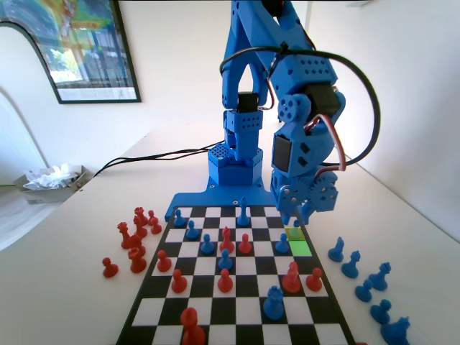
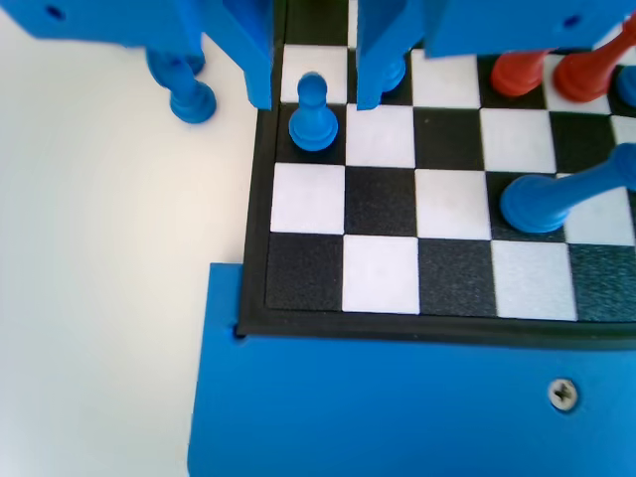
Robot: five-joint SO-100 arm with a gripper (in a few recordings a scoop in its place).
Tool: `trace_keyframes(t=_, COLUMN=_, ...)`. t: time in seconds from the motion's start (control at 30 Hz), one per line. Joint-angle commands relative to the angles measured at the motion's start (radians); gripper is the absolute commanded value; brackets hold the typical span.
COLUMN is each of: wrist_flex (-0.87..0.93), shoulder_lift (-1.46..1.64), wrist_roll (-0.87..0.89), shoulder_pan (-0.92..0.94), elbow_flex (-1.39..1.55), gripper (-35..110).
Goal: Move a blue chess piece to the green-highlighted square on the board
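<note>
- One blue chess piece [image 2: 312, 112], a small pawn with a ball head and flared base, is seen in the upper centre-left of the wrist view, standing upright on a black square at the left edge of the board [image 2: 298, 303].
- Two jaws of the gripper [image 2: 311, 99] hang from the top edge of that view, one on each side of the pawn; they are spread apart, with a gap showing between each jaw and the pawn, so nothing is clamped.
- In the fixed view the gripper [image 1: 305, 214] is seen low at the right side of the board [image 1: 237, 316], right of centre in the frame, and the pawn there shows just below its fingertips.
- The green-highlighted square [image 1: 300, 249] is found just below the gripper in the fixed view, with a duller yellow-green square directly above it.
- The pawn is judged to be light, stiff and smooth plastic, so it is likely to slip or tip if pinched on the round head.
- A hold on the narrow neck just under the ball is judged best, with the jaws closed evenly from both sides.
- Another blue pawn [image 2: 383, 75] stands just behind the right jaw and could be knocked.
</note>
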Motion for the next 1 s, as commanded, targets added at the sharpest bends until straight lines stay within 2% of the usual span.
trace_keyframes(t=0.0, wrist_flex=-0.012, shoulder_lift=0.012, wrist_roll=-0.021, shoulder_pan=-0.008, elbow_flex=-0.055, gripper=12)
trace_keyframes(t=0.4, wrist_flex=-0.055, shoulder_lift=-0.018, wrist_roll=-0.038, shoulder_pan=-0.011, elbow_flex=-0.020, gripper=11)
trace_keyframes(t=0.57, wrist_flex=-0.049, shoulder_lift=-0.018, wrist_roll=-0.048, shoulder_pan=-0.021, elbow_flex=-0.028, gripper=1)
trace_keyframes(t=0.97, wrist_flex=-0.003, shoulder_lift=-0.012, wrist_roll=-0.032, shoulder_pan=-0.020, elbow_flex=-0.084, gripper=1)
